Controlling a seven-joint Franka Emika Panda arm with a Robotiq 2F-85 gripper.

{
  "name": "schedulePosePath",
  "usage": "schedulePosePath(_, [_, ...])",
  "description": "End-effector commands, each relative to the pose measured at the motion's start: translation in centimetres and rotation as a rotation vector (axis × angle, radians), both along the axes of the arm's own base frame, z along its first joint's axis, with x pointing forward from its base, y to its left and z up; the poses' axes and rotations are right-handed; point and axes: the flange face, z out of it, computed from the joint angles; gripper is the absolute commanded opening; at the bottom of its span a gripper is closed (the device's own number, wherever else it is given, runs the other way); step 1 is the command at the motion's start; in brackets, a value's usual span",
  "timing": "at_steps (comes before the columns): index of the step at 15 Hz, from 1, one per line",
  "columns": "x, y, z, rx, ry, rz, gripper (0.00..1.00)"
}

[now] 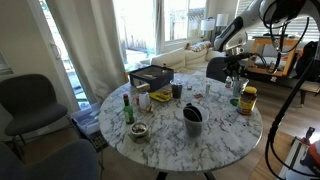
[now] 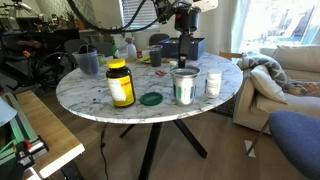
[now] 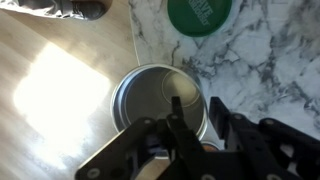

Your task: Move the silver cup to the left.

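Observation:
The silver cup [image 2: 183, 86] stands upright near the edge of the round marble table [image 2: 100, 108]. It is short, light grey, and empty. It also shows in an exterior view [image 1: 237, 90]. In the wrist view I look straight down into it [image 3: 150, 95]. My gripper [image 2: 185, 60] hangs right above the cup and also shows in an exterior view [image 1: 234, 72]. In the wrist view its fingers [image 3: 195, 105] are apart and straddle the cup's rim, one over the inside and one outside. I cannot tell if they touch the rim.
A yellow-lidded jar [image 2: 120, 85] and a green lid [image 2: 151, 99] lie beside the cup, and a small white container [image 2: 212, 83] stands on its other side. A dark grey cup with utensils [image 1: 192, 120], a green bottle [image 1: 127, 108] and a dark blue tray [image 1: 152, 75] stand further off.

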Motion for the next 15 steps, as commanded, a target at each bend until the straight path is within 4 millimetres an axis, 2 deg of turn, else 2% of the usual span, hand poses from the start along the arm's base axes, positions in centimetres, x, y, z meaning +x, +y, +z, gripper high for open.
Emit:
schedulePosePath(1, [-0.2, 0.3, 0.2, 0.022, 0.016, -0.019, 0.04])
schedulePosePath(2, [-0.2, 0.3, 0.2, 0.025, 0.019, -0.015, 0.0])
schedulePosePath(9, [0.0, 0.5, 1.0, 0.011, -0.006, -0.003, 0.01])
schedulePosePath(10, [1.3, 2.5, -0.3, 0.023, -0.019, 0.014, 0.01])
schedulePosePath(11, [1.8, 3.5, 1.3, 0.022, -0.037, 0.044, 0.01])
schedulePosePath(13, [3.3, 7.0, 3.5, 0.045, -0.054, 0.145, 0.01])
schedulePosePath(15, [5.3, 10.9, 7.4, 0.057, -0.064, 0.27, 0.01])
